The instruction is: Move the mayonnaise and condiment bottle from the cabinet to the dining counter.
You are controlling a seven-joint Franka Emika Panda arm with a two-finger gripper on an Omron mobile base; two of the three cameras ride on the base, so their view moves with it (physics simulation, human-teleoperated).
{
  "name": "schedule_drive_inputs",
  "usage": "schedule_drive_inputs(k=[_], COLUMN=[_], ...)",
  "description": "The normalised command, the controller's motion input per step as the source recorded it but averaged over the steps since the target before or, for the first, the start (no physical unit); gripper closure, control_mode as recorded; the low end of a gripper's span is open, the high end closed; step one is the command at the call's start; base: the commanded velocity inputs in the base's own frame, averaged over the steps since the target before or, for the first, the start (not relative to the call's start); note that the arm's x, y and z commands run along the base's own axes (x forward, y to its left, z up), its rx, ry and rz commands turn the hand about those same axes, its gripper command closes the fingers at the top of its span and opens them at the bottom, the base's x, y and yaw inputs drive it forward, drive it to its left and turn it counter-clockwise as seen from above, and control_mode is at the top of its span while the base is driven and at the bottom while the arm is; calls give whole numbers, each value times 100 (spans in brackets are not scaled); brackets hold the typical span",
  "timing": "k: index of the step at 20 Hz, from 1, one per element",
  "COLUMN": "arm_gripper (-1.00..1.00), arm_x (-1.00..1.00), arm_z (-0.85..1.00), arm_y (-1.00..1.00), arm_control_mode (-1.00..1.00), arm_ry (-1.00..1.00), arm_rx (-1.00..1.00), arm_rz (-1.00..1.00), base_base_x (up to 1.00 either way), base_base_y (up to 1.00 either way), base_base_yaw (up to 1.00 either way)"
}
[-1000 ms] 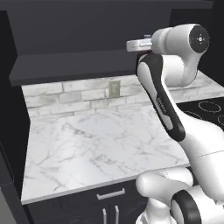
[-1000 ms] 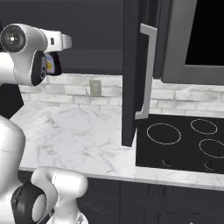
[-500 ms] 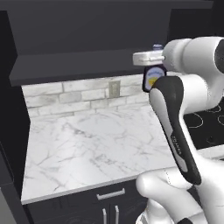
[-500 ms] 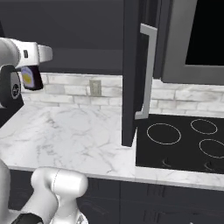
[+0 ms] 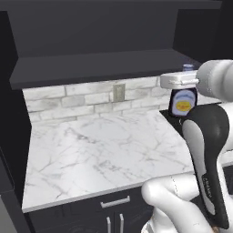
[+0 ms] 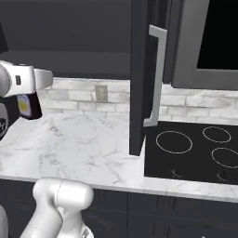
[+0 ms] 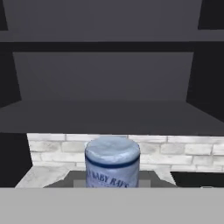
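Barbecue sauce bottle is pinched snug in the gripper (image 5: 184,86), hanging right under it, cabinet (image 5: 100,68) shelf off behind.

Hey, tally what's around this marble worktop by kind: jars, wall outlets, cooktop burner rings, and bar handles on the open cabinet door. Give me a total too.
Jars: 0, the small blue-lidded barbecue sauce bottle with a yellow label isn't a jar
Wall outlets: 1, the grey outlet on the brick tiles
Burner rings: 3, white burner rings on the black cooktop
Bar handles: 1, the long silver bar handle
Total: 5
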Motion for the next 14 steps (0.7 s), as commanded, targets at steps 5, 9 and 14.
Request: schedule_drive_inputs(k=[5, 9, 14], arm_gripper=[100, 100, 100], arm_x=[-35, -23, 0], arm_z=[-42, -18, 0], arm_y=[-86, -18, 0], arm_control_mode=[-100, 100, 100], arm_ry=[11, 4, 0], arm_rx=[4, 0, 0], arm_rz=[-7, -4, 0], base_base_x=[0, -18, -100], base_base_y=[0, -2, 0], base_base_yaw=[0, -1, -9])
